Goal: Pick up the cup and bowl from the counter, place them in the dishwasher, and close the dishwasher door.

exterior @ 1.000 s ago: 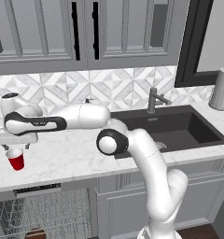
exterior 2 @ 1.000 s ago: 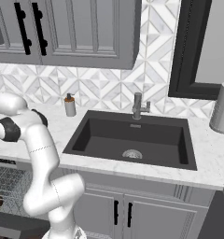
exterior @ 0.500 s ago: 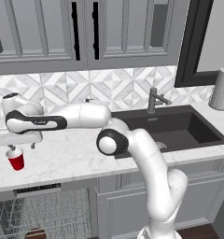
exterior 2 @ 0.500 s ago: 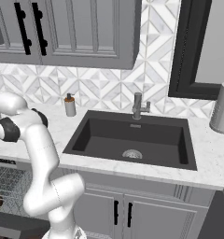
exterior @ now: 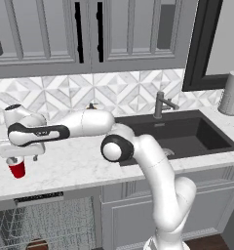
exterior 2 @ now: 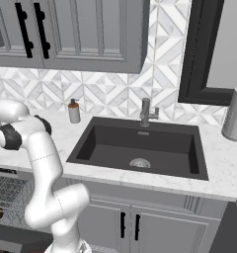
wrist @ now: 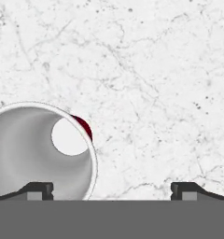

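The red cup stands upright on the white marble counter near its left end. My gripper hangs right above it, jaws open wide and pointing down. From the hand view, the cup's white inside lies off to the left of the gripper, with the left fingertip over its rim. The right fingertip is over bare marble. Below the counter the dishwasher stands open with its wire rack pulled out. The dark brown bowl sits in the rack.
A black sink with a faucet is set into the counter to the right of the arm. A soap dispenser stands by the backsplash. A paper towel roll stands at the far right. Grey cabinets hang overhead.
The hand has come down a little over the cup. The jaws have stayed wide open, and the cup has not moved.
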{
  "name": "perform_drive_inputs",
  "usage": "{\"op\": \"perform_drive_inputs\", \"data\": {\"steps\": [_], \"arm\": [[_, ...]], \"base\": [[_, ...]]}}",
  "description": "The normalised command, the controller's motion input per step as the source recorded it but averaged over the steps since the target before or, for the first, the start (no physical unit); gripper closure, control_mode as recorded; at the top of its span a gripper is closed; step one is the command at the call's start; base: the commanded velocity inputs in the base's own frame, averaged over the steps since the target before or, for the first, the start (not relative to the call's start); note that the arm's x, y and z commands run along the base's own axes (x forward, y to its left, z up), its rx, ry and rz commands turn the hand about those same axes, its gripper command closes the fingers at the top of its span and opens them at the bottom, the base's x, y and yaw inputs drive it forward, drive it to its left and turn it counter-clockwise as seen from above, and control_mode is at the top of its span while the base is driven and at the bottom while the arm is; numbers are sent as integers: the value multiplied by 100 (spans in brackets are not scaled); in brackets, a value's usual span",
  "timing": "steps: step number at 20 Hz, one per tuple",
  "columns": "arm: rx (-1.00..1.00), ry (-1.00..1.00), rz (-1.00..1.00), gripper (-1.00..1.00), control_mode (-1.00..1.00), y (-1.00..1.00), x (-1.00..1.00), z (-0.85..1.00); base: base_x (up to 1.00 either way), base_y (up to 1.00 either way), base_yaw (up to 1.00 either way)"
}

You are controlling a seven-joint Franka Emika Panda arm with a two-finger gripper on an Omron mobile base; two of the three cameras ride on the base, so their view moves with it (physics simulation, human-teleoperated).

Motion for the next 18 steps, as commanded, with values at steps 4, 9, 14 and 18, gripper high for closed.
{"op": "perform_drive_inputs", "data": {"steps": [4,9,14,18], "arm": [[0,0,0,-100,-100,0,10,-26],[0,0,0,-100,-100,0,22,-15],[0,5,-1,100,-100,14,12,-29],[0,9,-2,100,-100,18,18,-31]], "base": [[0,0,0],[0,0,0],[0,0,0],[0,0,0]]}}
